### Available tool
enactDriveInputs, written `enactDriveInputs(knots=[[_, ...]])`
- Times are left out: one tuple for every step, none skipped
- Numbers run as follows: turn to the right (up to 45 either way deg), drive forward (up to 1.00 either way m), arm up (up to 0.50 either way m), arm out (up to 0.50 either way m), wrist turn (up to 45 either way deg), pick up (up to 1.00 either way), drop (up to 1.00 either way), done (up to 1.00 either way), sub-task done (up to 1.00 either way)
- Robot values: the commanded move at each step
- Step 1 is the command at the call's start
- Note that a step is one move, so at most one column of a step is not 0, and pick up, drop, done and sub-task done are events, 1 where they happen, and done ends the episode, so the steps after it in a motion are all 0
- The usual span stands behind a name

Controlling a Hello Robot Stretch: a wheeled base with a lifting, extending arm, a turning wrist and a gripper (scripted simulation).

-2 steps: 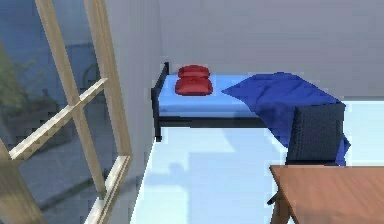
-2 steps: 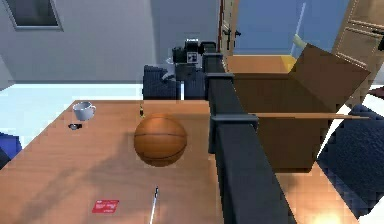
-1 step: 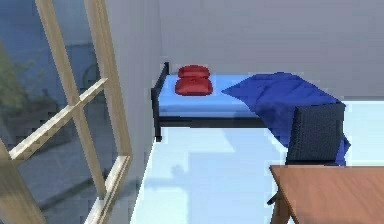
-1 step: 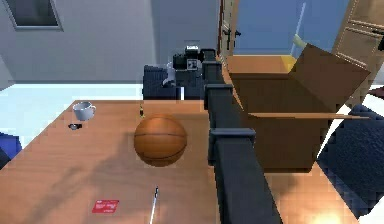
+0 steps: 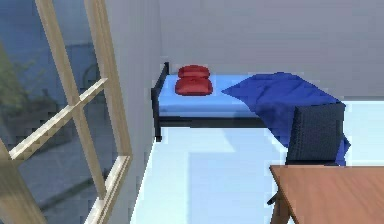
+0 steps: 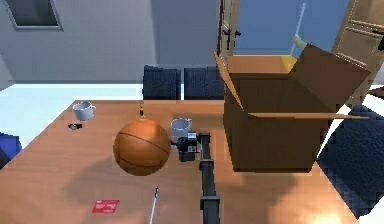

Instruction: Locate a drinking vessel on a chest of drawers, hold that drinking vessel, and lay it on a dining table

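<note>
**A:** What lies closest to the camera?

**B:** In the arm side view, the robot's arm (image 6: 208, 190). It is a dark square bar that rises from the bottom edge just right of the middle, over a wooden table (image 6: 50, 170).

**A:** What is on that table, from the left?

**B:** Far left, toward the back edge, a pale cup (image 6: 84, 111) stands upright. A small dark object (image 6: 75, 125) lies just in front of it. A flat red card (image 6: 105, 207) lies near the front edge. An orange basketball (image 6: 140, 148) rests near the middle of the wood, and a thin pale stick (image 6: 155, 205) lies below it.

**A:** Where is the drinking vessel?

**B:** A grey mug (image 6: 181, 127) is just right of the ball, at the far end of the gripper (image 6: 186, 150). The tabletop is behind both, so I cannot tell whether the gripper holds the mug. I cannot tell how its jaws are set either. Behind the table here are two dark blue chair backs (image 6: 160, 80).

**A:** And further right?

**B:** A large cardboard box (image 6: 280, 120) stands on the table near the arm, with its flaps raised.

**A:** What does the forward view show?

**B:** On the left is a window (image 5: 100, 100) with a pale wooden frame, then a grey wall (image 5: 135, 60). Beyond is a bed (image 5: 225, 80) with a black frame and a light blue mattress. Two red pillows (image 5: 192, 82) lie at its left end, and a dark blue blanket (image 5: 285, 100) is draped over its right part. In front of the blanket stands a dark chair (image 5: 318, 135). A brown table corner (image 5: 330, 195) is at the bottom right.
</note>
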Motion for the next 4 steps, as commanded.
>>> enactDriveInputs(knots=[[0.0,0.00,0.00,0.00,0.0,0.00,1.00,0.00,0.00],[0.0,0.00,0.10,0.00,0.0,0.00,0.00,0.00,0.00],[0.0,0.00,0.00,-0.08,0.0,0.00,0.00,0.00,0.00],[0.0,0.00,0.00,0.00,0.0,0.00,0.00,1.00,0.00]])
